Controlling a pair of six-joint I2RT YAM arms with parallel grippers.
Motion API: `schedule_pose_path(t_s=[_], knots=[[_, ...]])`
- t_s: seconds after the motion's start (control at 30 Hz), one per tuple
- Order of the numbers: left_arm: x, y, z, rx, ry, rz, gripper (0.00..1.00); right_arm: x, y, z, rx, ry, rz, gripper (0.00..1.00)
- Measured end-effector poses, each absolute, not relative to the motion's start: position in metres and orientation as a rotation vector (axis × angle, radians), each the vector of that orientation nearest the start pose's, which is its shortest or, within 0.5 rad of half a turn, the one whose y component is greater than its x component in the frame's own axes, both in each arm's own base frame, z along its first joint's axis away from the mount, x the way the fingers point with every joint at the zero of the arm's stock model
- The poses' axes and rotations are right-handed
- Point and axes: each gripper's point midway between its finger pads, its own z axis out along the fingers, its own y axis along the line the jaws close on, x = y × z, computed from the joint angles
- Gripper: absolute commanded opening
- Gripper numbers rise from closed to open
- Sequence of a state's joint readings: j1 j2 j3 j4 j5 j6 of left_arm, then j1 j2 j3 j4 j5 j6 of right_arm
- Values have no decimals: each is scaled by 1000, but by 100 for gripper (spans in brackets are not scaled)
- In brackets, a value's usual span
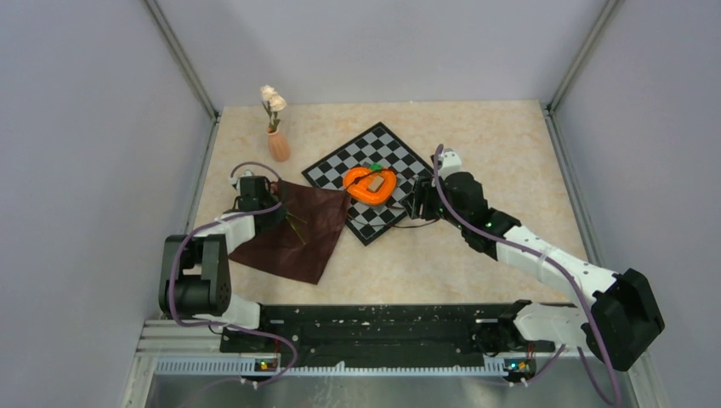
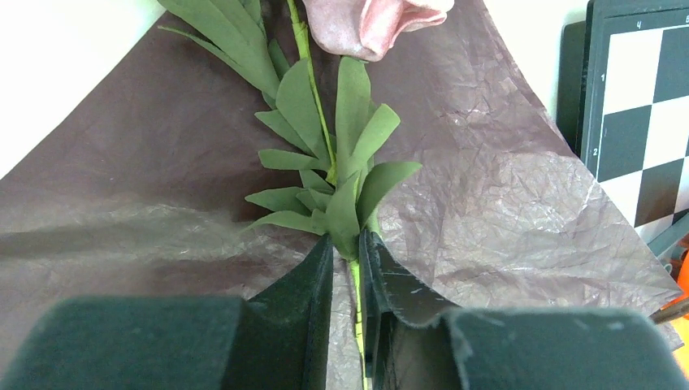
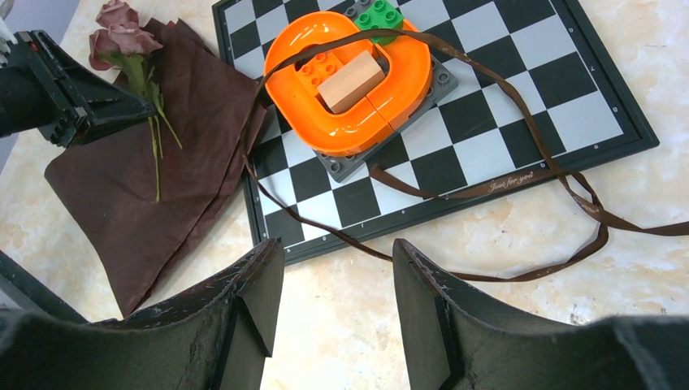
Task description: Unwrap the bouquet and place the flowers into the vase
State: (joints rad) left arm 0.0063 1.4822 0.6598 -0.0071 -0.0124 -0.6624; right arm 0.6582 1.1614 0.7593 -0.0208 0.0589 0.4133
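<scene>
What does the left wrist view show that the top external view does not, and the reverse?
Only the left wrist view: the left gripper straddling a thin green stem with a narrow gap left, the stem's leaves, and a pink-mauve rose head. Only the top external view: the vase holding cream roses, the orange heart-shaped object and the right gripper. Both: the maroon wrapping cloth and the chessboard.

You are working in a robotics lab test cell: plain grey wall panels (image 1: 76, 127) framed by silver metal corner posts (image 1: 183, 61) enclose a beige marbled tabletop (image 1: 476, 136), with a black perforated mounting rail (image 1: 383, 327) along its near edge.
</scene>
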Motion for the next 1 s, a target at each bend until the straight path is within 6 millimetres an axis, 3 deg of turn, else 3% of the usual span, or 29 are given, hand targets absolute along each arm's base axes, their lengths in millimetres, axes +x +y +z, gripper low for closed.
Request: schedule_pose_path(t_s=[0.5,0.8,1.0], knots=[[352,-20,33,-798,2280,-282,0,294,236,178,-210,2034,627,54],[351,-17,68,-779,2200,-290,0,295,236,179,-208,2033,629,54],[346,-16,80,-775,2173,-289,0,295,237,178,-206,2033,635,54]])
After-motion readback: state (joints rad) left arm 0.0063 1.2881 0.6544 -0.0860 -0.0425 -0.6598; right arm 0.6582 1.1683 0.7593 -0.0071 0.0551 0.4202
